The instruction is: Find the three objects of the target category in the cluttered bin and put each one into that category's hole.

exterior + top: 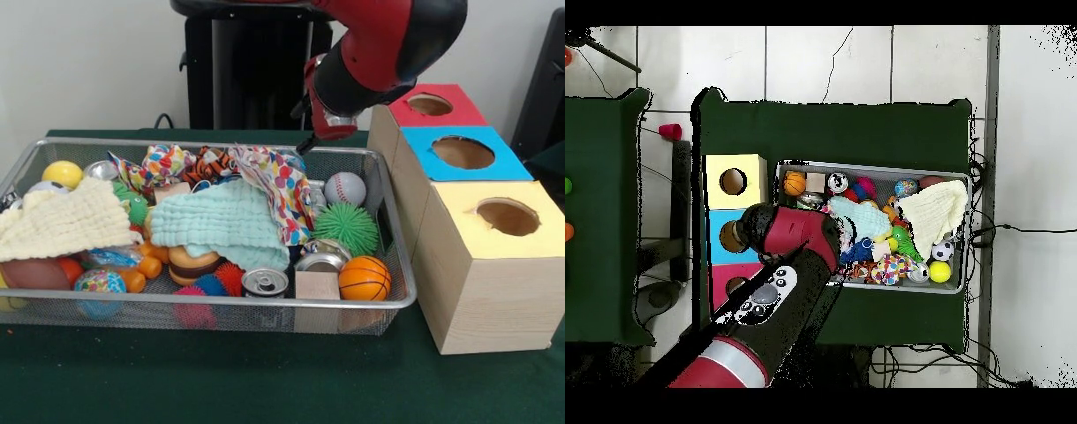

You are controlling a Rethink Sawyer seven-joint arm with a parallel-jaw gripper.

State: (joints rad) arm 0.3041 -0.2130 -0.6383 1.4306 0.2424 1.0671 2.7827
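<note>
- Hanging over the far right corner of the wire bin [388, 296], the red and black arm [388, 49] ends in a gripper [306, 144] whose dark tip shows just above the bin's back rim; whether the fingers are spread or pressed together cannot be told.
- The bin sits on the green counter [265, 380] and is packed with toys and cloths.
- A mint cloth [225, 221] lies across the bin's middle, a cream cloth [62, 221] covers its left part, and a dotted, colourful cloth [278, 185] is crumpled toward the back.
- A baseball [345, 188] lies in the bin's right rear, with a spiky green ball [346, 227] just in front of it.
- A small basketball [364, 277] rests in the bin's front right corner, beside a wooden block [317, 285] and a can [265, 282] seen top-up.
- A yellow ball [62, 173] lies in the bin's left rear corner.
- To the right of the bin stand three wooden boxes in a row, each with a round hole on top: a yellow-topped box [494, 265] nearest the front, a blue-topped box [459, 155] behind it, and a red-topped box [433, 106] farthest back.
</note>
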